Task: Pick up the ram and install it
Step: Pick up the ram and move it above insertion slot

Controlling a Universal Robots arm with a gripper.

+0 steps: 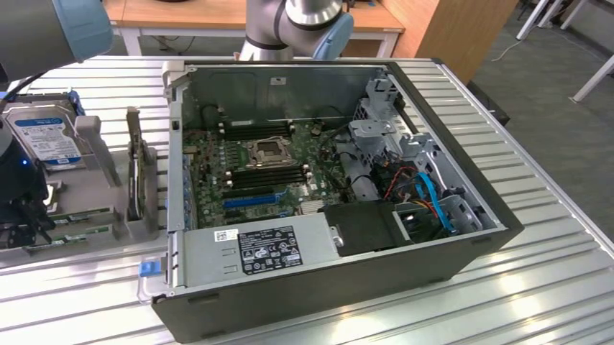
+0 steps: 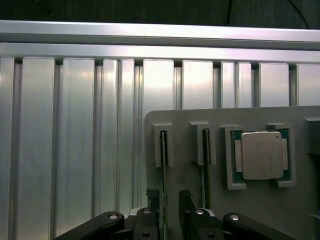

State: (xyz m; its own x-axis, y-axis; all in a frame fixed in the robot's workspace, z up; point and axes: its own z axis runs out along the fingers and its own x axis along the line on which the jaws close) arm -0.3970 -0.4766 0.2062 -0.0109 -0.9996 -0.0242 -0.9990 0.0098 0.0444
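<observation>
Wrist view: spread black hand (image 2: 169, 196) straddles thin ram (image 2: 163, 162) in grey holder (image 2: 185, 122).

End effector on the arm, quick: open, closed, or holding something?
End effector: open, holding nothing; its jaws stand either side of the thin green ram stick, edge-on in the grey holder.

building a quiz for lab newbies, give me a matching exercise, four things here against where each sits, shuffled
1 thin green ram stick
2 square silver-lidded processor chip
3 long blue expansion slot
4 blue-labelled hard drive

a on the green motherboard inside the black case
b propped up outside that case, at the exterior view's left
c on edge in a grey tray, between the fingers of the open gripper
d flat in a pocket of that tray

Pairs: 1-c, 2-d, 3-a, 4-b
</observation>
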